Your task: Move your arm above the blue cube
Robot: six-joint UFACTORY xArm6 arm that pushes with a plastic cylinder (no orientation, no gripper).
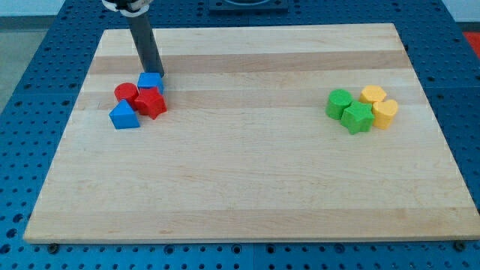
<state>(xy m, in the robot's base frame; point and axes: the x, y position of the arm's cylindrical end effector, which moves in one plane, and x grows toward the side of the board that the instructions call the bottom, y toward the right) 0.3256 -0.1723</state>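
Sitting toward the table's upper-left corner, the blue cube (151, 81) is the topmost block of a tight cluster. My tip (157, 73) rests at the cube's upper-right edge, apparently touching it; the bare rod grips nothing. Against the cube's lower left is a red cylinder (126, 93), and directly below it a red star-like block (151, 103). A blue triangular block (124, 115) lies at the cluster's lower left. Well apart, near the wooden table's (240, 187) right edge, two green blocks (339, 102) (358, 117) huddle with two yellow blocks (373, 94) (385, 113), shapes unclear.
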